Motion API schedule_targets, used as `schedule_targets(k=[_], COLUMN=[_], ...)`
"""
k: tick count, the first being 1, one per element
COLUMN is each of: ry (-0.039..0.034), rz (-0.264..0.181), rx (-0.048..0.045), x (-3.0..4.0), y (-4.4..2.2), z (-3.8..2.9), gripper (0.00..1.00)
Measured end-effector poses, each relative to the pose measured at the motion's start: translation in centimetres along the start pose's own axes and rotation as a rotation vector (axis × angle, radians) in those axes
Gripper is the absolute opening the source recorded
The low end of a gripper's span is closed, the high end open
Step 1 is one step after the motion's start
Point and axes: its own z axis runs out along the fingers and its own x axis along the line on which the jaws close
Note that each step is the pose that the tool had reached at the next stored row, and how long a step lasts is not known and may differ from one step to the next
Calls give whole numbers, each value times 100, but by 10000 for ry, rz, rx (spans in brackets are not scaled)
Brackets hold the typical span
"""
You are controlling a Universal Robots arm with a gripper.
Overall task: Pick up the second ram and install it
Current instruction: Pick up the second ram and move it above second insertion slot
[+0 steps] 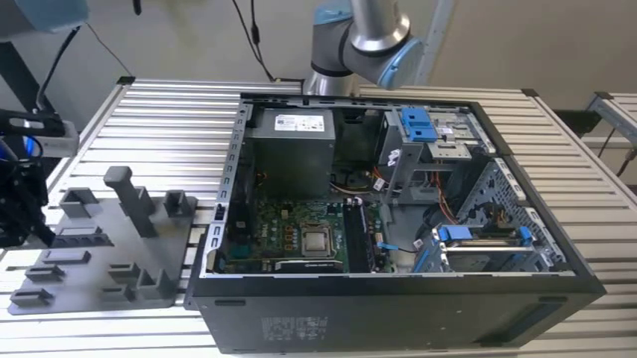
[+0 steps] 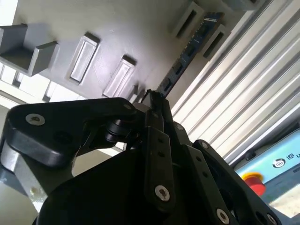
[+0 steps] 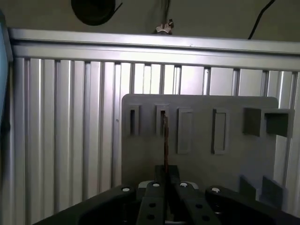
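1 end effector (image 3: pixel 165 177), fingers pressed together, pinching the second ram (image 3: pixel 165 140). 1 pc, a thin strip seen edge-on. In the second wrist view the end effector (image 2: pixel 154 101) grips the ram's near end. The ram's far end is free in the air above the narrow slots (image 3: pixel 185 131) in the grey holder (image 3: pixel 201 159). Exterior view: 1 holder (image 1: pixel 100 253) on slatted tabletop (image 1: pixel 149 112), just beside 1 open PC case (image 1: pixel 398 313) on the exterior view's right. 1 tall upright block stands on the holder.
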Motion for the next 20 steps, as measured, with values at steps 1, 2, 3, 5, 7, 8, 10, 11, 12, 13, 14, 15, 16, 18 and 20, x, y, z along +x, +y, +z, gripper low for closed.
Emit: schedule_targets(k=[1, 2, 3, 5, 7, 8, 10, 11, 12, 13, 14, 15, 16, 18, 20], ry=[-1, 0, 0, 0, 1, 1, 1, 0, 0, 1, 0, 1, 1, 1, 0], rz=[1, -1, -1, 0, 0, 1, 0, 0, 0, 0, 0, 0, 0, 0, 0], rx=[0, -1, 0, -1, -1, -1, -1, 0, 0, -1, 0, -1, -1, 0, 0], x=[-1, -1, -1, -2, -3, -3, -3, -4, -4, -4, -4, -5, -5, -5, -6], y=[0, 0, 0, 0, 0, 0, 0, 0, -1, -1, -1, -1, -1, -1, -2], z=[-32, -57, -81, -133, -170, -184, -217, -237, -261, -285, -308, -329, -348, -392, -437], gripper=[14, 14, 14, 14, 14, 14, 14, 14, 14, 14, 14, 14, 14, 14, 14])
